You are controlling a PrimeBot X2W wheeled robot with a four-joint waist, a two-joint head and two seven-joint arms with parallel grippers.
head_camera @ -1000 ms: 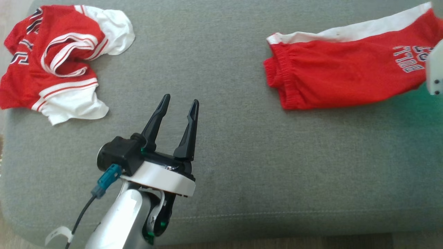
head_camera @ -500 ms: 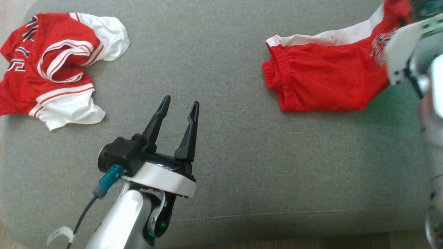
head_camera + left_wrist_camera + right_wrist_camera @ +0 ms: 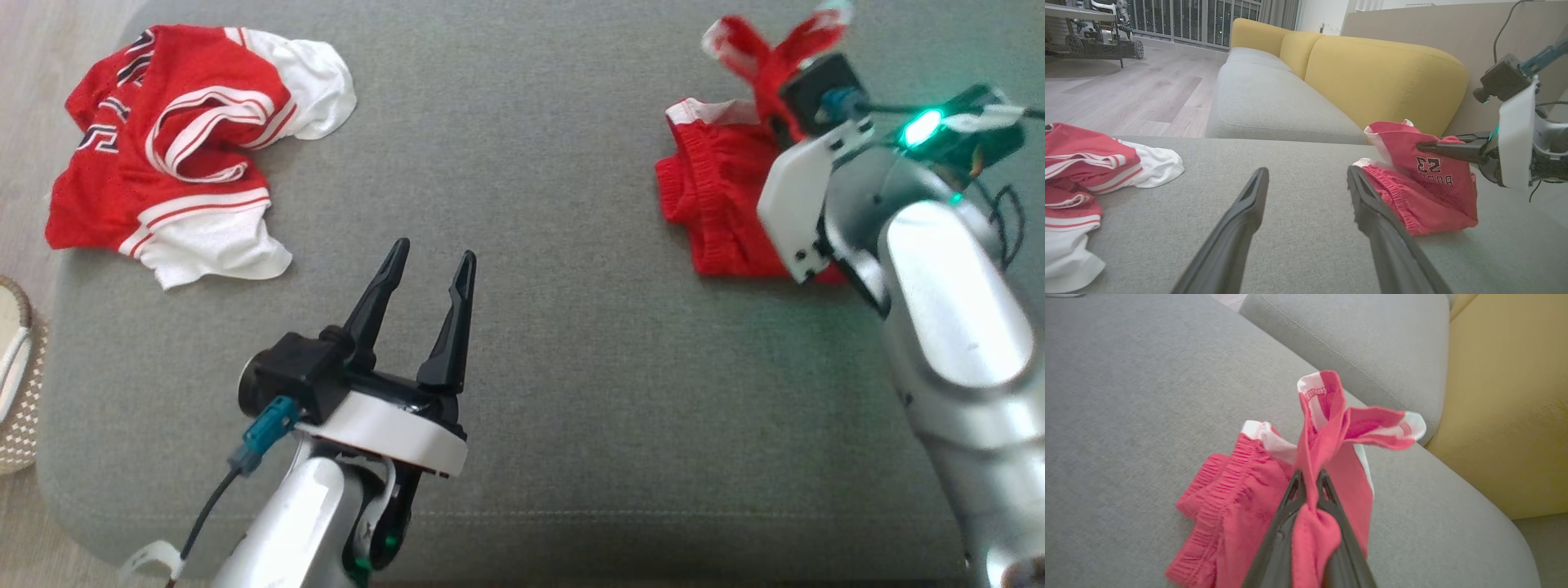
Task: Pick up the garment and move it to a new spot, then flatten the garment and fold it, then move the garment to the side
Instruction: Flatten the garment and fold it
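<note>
Red shorts (image 3: 712, 220) lie far right on the grey cushion (image 3: 571, 392), partly hidden behind the right arm (image 3: 947, 302); right gripper (image 3: 1309, 478) clamps their raised fold. Left gripper (image 3: 433, 253) spread wide, empty.

Red shorts (image 3: 1229, 506) tight between the right gripper's (image 3: 1308, 475) dark fingers (image 3: 1278, 539), above a grey cushion (image 3: 1126, 375).

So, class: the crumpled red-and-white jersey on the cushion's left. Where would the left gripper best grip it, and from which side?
Probably the white flap at the near corner of the jersey: it juts loose and thin from the crumpled heap, toward the left gripper, whose jaws stand open. Come from that side, low over the grey cushion, and pinch its edge.
</note>
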